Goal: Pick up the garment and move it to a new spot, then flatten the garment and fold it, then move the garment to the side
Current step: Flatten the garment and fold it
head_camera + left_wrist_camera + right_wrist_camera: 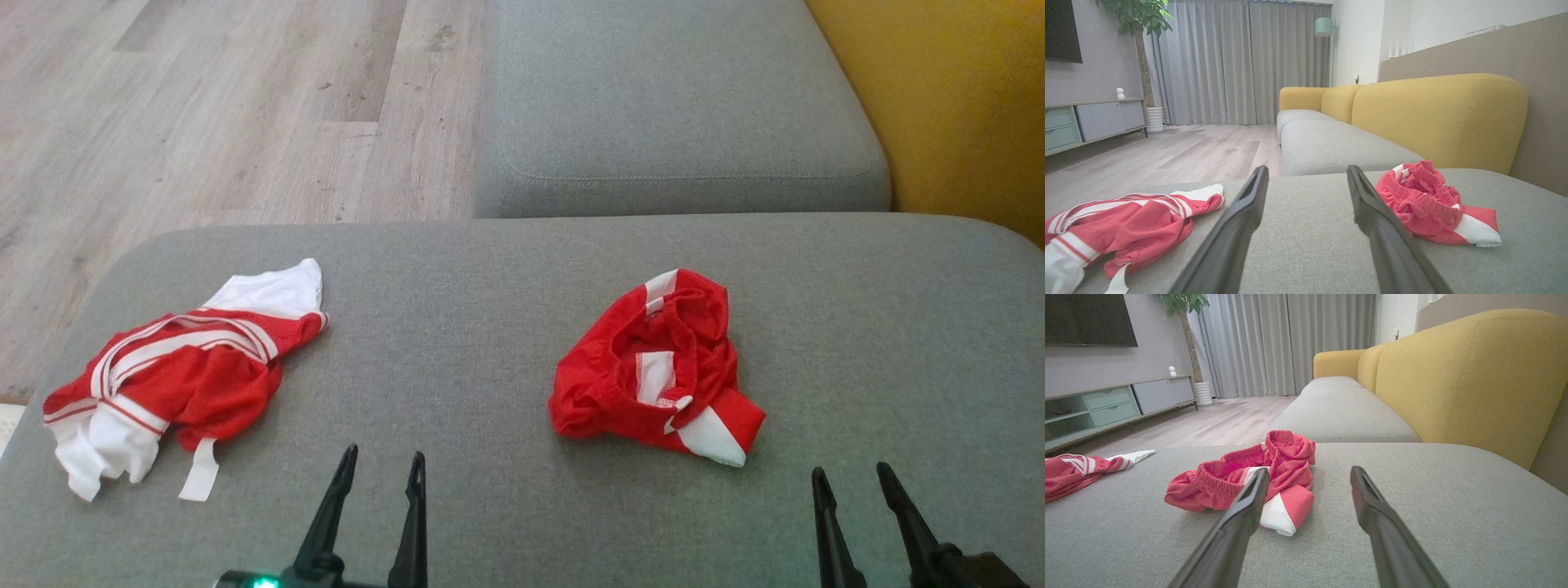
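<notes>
Two crumpled red-and-white garments lie on a grey sofa cushion (490, 278). The red shorts (657, 367) with an elastic waistband are bunched up right of centre; they also show as the shorts (1429, 204) and the shorts (1249, 477) in the wrist views. A red and white top (175, 376) with white stripes is spread at the left, seen again as the top (1122, 224) and the top (1077, 467). My left gripper (384, 465) is open near the front edge, between the two garments. My right gripper (853, 482) is open, just right of and nearer than the shorts. Neither holds anything.
A second grey seat cushion (678, 106) lies beyond, with a yellow backrest (963, 98) to the right. Wooden floor (204, 106) spreads off the cushion's left and far side. A TV cabinet (1106, 404), a potted plant (1143, 24) and grey curtains (1241, 61) stand across the room.
</notes>
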{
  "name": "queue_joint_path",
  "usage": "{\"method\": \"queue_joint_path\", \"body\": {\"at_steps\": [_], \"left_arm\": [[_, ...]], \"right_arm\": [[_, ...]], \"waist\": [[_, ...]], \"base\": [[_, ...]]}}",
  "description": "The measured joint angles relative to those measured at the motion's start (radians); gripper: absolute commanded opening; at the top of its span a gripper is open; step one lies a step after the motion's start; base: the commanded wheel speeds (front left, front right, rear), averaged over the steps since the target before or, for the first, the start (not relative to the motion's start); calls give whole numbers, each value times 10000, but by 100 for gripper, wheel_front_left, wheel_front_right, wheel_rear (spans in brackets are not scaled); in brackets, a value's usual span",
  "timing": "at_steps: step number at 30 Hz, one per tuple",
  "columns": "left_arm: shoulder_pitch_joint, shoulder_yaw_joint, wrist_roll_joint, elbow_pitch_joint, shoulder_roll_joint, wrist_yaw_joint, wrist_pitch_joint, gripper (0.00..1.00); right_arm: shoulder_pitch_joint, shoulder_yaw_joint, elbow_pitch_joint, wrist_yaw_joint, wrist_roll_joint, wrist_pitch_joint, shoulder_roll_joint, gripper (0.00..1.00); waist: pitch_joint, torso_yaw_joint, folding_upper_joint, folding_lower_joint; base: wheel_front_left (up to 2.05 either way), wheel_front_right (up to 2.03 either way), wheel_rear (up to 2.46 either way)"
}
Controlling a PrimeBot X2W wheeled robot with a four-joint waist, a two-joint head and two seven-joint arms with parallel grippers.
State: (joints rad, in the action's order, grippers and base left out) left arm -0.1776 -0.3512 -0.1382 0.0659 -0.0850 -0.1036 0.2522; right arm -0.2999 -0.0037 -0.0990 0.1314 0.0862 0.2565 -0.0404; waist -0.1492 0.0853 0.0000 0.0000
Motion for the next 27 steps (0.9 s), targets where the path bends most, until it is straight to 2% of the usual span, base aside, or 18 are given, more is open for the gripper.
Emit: {"method": "queue_joint_path", "body": {"at_steps": [10, 27], "left_arm": [[-128, 247, 159, 259, 128, 244, 0, 100], [-124, 196, 134, 587, 190, 347, 0, 100]], "right_arm": [[2, -2, -23, 0, 8, 0, 0, 100], [2, -8, -58, 0, 21, 0, 0, 100]], "waist": [[31, 49, 0, 0], [-77, 47, 0, 0]], "base": [[0, 0, 0], [0, 0, 0]]}}
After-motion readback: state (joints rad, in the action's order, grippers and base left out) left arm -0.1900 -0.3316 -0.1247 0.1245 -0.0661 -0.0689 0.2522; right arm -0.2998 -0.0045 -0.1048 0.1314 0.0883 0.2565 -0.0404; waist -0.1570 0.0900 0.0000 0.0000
